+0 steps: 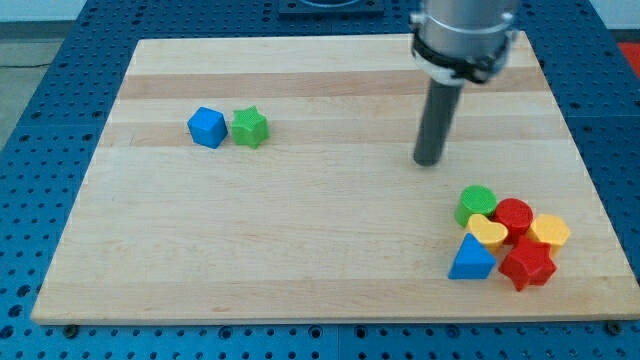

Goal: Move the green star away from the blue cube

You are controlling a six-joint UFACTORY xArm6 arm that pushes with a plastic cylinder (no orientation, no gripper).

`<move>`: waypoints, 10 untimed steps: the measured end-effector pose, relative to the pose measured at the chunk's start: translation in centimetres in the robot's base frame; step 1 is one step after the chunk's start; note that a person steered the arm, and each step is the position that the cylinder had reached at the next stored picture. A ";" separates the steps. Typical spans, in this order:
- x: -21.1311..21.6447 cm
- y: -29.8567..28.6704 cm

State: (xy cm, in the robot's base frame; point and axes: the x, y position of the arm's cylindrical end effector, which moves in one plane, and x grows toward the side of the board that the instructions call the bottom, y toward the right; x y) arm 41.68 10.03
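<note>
The green star [249,127] lies on the wooden board at the view's upper left. The blue cube [207,127] sits right beside it on its left, touching or nearly touching. My tip [428,161] rests on the board at the view's right of centre, far to the right of the green star and a little lower. Nothing lies between the tip and the star.
A cluster of blocks sits at the view's lower right: a green cylinder [476,204], a yellow heart [487,232], a red cylinder [514,215], a yellow hexagon [549,231], a blue triangle [471,260] and a red star [527,264]. The board [300,250] lies on blue pegboard.
</note>
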 end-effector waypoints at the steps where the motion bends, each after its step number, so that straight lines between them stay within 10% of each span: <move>1: -5.7 -7.1; 2: -9.8 -15.7; 4: -4.8 -23.8; 10: -0.8 -13.4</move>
State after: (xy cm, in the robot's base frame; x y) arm 40.91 -3.39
